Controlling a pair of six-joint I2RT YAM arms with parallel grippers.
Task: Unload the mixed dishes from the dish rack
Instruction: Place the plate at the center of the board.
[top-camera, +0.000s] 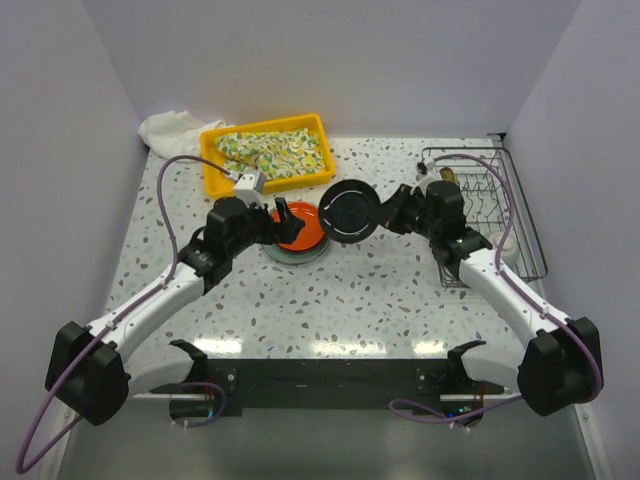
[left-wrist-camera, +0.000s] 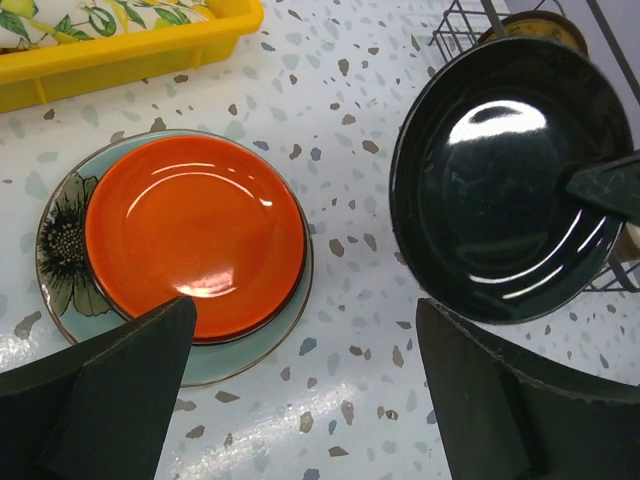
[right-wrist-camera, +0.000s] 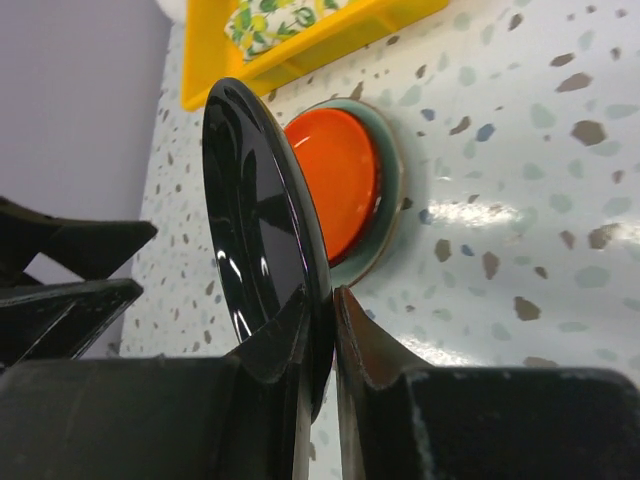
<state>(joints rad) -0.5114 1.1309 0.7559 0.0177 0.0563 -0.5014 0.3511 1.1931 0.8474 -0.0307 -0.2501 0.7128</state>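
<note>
Though beside orange bowl (left-wrist-camera: 195, 235), black plate (left-wrist-camera: 490, 200) apart.

Black plate (left-wrist-camera: 500, 180) probably bars the stacked plates' (left-wrist-camera: 195, 235) right side.

Bright, even light falls from above. White glare sits on the black plate (left-wrist-camera: 500, 190), on the orange dish (left-wrist-camera: 195, 235) and along the near table (top-camera: 300, 300). Shadows are soft; focus is sharp.

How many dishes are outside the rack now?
3: floral plate on the table, orange dish stacked on it, black dish in the right end effector. Others may be hidden.
</note>
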